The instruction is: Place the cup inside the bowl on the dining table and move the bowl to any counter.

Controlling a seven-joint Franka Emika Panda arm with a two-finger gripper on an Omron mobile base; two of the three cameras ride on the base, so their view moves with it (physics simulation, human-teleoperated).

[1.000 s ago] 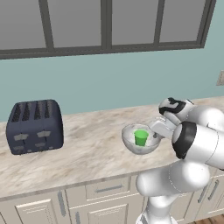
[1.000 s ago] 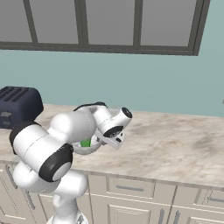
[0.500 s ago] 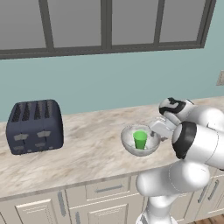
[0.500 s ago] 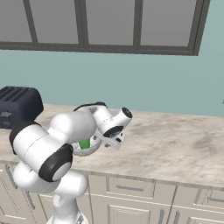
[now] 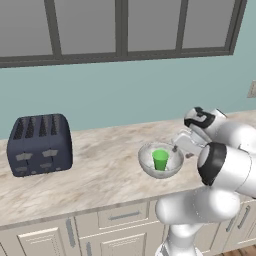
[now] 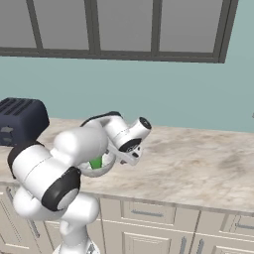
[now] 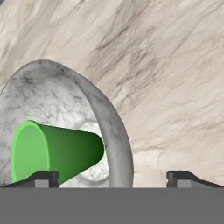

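Note:
The pale speckled bowl (image 5: 160, 161) rests on the counter (image 5: 100, 172) with the green cup (image 5: 160, 159) upright inside it. My gripper (image 5: 175, 148) is at the bowl's right rim, open. In the hand view the gripper (image 7: 113, 179) straddles the bowl's rim (image 7: 114, 131), one fingertip (image 7: 43, 179) inside by the cup (image 7: 57, 151) and the other over the bare counter (image 7: 175, 65), with neither pad pressing the rim. From the right base view the arm covers most of the bowl (image 6: 94, 171) and the cup (image 6: 96, 162). The dining table is out of view.
A dark four-slot toaster (image 5: 40, 145) stands at the counter's left end, well apart from the bowl. Cream cabinet fronts (image 5: 115, 220) run below the counter's front edge. A teal wall with windows backs the counter. Bare marbled worktop (image 6: 198, 168) stretches to the right of the bowl.
The jaws have spread from nearly shut to wide, letting go of the bowl's rim. The bowl with the cup stays in place on the counter.

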